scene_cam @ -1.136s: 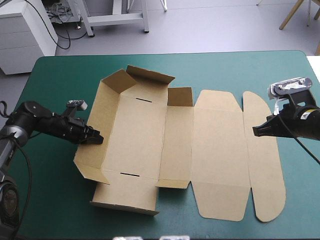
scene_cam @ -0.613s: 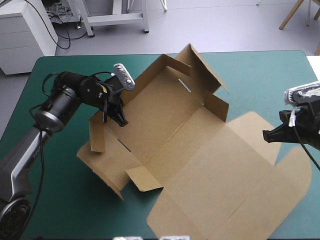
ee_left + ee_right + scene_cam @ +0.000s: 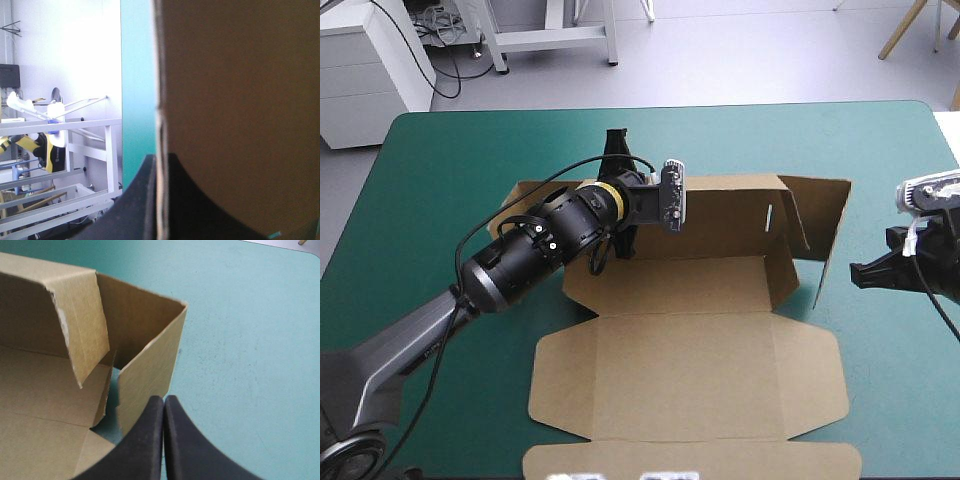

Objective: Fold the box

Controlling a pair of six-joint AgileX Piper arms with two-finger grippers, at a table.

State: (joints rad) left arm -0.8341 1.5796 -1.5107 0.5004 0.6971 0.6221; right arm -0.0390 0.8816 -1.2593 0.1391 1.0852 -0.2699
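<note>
The left gripper (image 3: 160, 158) was clamped on the box (image 3: 680, 290). Its two black fingers (image 3: 135, 205) stood almost together with an edge of brown board pinched between them. Board filled the view on one side of the gripper, and a strip of the teal-green cover (image 3: 440, 180) showed on the other. The right gripper (image 3: 164, 400) grasped nothing: its own fingers (image 3: 142, 445) met in a single pointed arch, the tips in the air to the right of the box's raised end wall (image 3: 150, 365). Contact could not be made out. Ahead of that gripper a flap (image 3: 82, 320) leaned inward from the long wall. In the high view the left arm reached from the lower left of the frame up to the far wall (image 3: 720, 215), left of centre, and the right gripper sat at the frame's right edge. The box lay in the middle of the table as an open tray at the centre of the frame, far wall and end wall upright. Its lid (image 3: 690, 380) lay flat on the cover and reached toward the bottom centre.
</note>
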